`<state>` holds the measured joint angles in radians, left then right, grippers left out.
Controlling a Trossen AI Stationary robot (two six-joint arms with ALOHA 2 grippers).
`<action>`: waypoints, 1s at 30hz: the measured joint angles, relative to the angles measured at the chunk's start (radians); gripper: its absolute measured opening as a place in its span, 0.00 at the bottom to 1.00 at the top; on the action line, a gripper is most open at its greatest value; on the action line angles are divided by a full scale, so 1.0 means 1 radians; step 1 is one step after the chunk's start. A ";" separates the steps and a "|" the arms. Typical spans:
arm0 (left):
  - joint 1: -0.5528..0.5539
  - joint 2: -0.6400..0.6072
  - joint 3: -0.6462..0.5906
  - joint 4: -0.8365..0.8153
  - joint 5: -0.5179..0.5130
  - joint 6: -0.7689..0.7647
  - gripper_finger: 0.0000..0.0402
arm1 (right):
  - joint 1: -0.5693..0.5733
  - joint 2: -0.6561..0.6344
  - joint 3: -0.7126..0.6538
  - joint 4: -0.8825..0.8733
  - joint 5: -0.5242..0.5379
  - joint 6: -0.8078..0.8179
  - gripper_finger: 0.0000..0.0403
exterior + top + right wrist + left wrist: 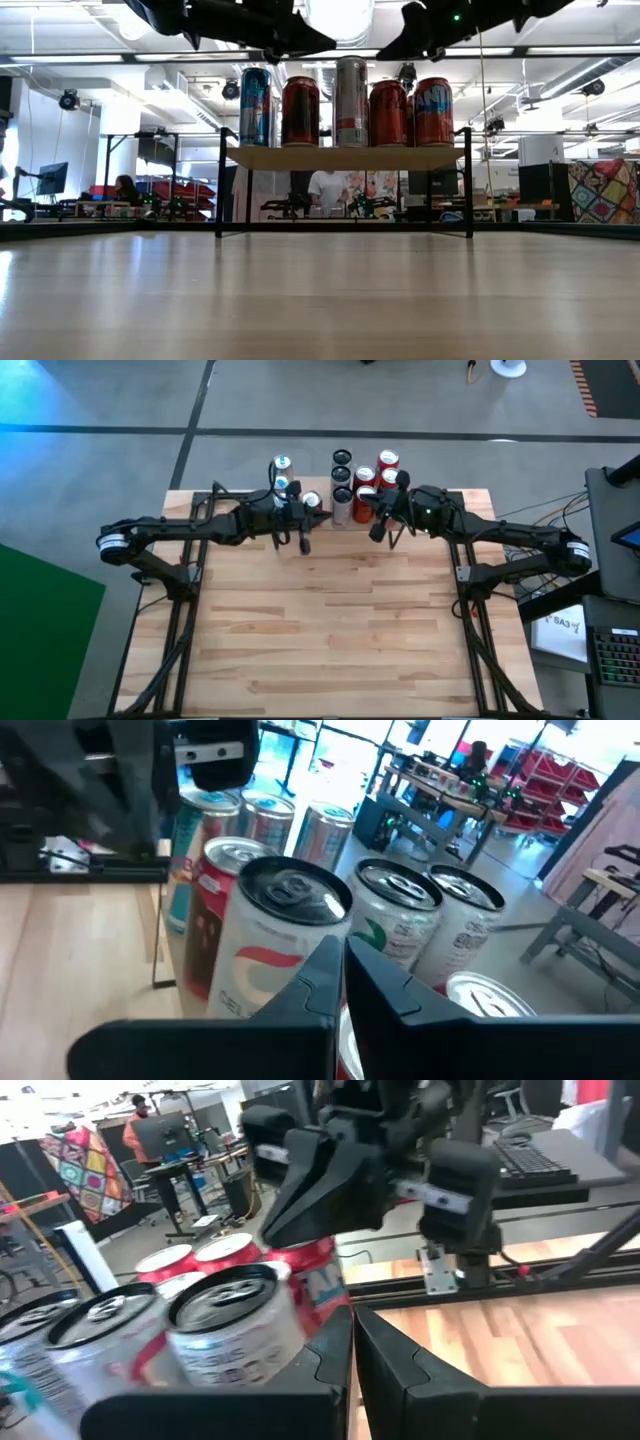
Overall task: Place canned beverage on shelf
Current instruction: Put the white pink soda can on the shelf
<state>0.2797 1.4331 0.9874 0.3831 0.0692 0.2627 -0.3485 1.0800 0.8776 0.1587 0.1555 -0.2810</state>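
From my station I see both arms reaching in over the far edge of the table (pixel 330 630), meeting above the shelf (pixel 345 158). My right gripper (pixel 378 530) hangs just to the near side of the cans (pixel 362 484), its fingers (pixel 345 982) pressed together with nothing between them. The wrist view past those fingers looks straight onto the can tops, the nearest being a white can with a dark lid (pixel 278 935), just ahead of the fingertips and apart from them.

My left gripper (pixel 304 543) sits beside the right one, also on the near side of the shelf; its fingers (pixel 385 1370) are closed against each other and carry nothing. A silver-topped can (pixel 235 1330) stands close beside them.

In the low view, five cans stand upright in a row on the shelf's plank: a blue one (pixel 255 107), a dark red one (pixel 300 111), a tall silver one (pixel 351 101) and two red ones (pixel 388 113) at the end, the last (pixel 433 111) nearest the shelf's post. Both arms show only as dark shapes above them. More cans stand behind the row.
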 joint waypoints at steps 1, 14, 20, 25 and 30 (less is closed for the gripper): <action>-0.008 0.002 0.000 0.001 0.000 -0.003 0.00 | 0.001 0.005 0.002 0.004 0.000 0.000 0.02; -0.055 0.028 0.000 0.018 -0.059 -0.062 0.00 | 0.001 0.033 0.030 0.002 0.002 0.050 0.02; -0.055 0.064 0.000 0.041 -0.088 -0.073 0.00 | -0.001 0.046 0.030 0.003 0.014 0.048 0.02; -0.055 0.068 0.000 0.073 -0.088 -0.088 0.00 | -0.003 0.068 0.030 0.007 0.082 0.036 0.02; -0.054 0.088 0.000 0.114 -0.088 -0.088 0.00 | -0.004 0.069 0.030 0.009 0.084 0.034 0.02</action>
<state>0.2253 1.5212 0.9874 0.4974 -0.0185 0.1743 -0.3523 1.1489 0.9081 0.1673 0.2398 -0.2467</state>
